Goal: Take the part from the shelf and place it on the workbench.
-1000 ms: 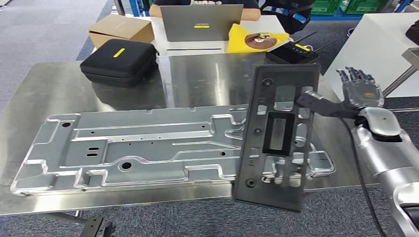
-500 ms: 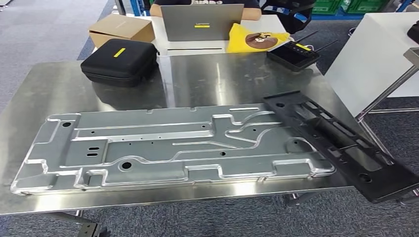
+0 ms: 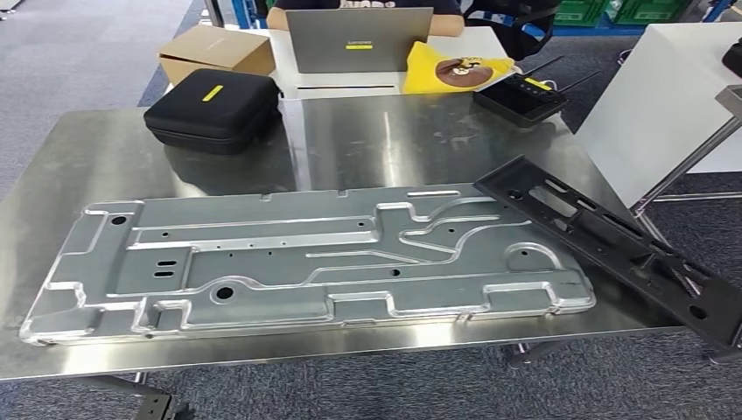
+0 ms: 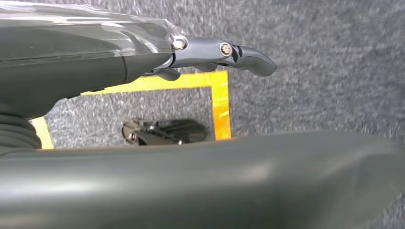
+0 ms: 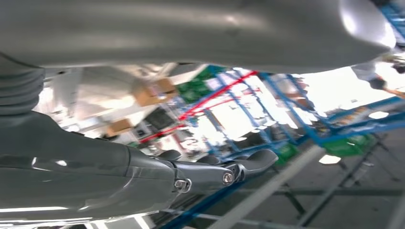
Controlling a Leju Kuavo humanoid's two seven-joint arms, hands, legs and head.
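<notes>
Workbench (image 3: 367, 140): steel top, no shift in the camera over the last second, so what follows is real motion of things.

Large silver plate (image 3: 306, 262): flat on the near half of the bench, same spot in all 3 head frames.

Black part (image 3: 612, 241): this is the change. 1.0 s ago it stands nearly upright over the right end of the silver plate, with the right hand against its far right edge. 0.5 s ago it is already down flat. Now it lies diagonally along the bench's right edge, far end beside the silver plate's right corner, near end sticking out past the bench's near-right corner over the floor. It has also slid or rotated slightly between the last 2 frames.

Right hand (image 5: 143, 186): gone from the head view since 1.0 s ago. The right wrist view shows its fingers extended, holding nothing, pointed at shelving and ceiling lights.

Left hand (image 4: 191, 52): hangs by the body over carpet and yellow floor tape (image 4: 219, 102), fingers straight, nothing in it.

Judgement: part is released and on the bench, so the placement is nominally done. Risk: the overhang; if it is not yet settled it could tip off the corner.

Far side: black case (image 3: 213, 109), cardboard box (image 3: 216, 51), laptop (image 3: 359, 39), all untouched.
</notes>
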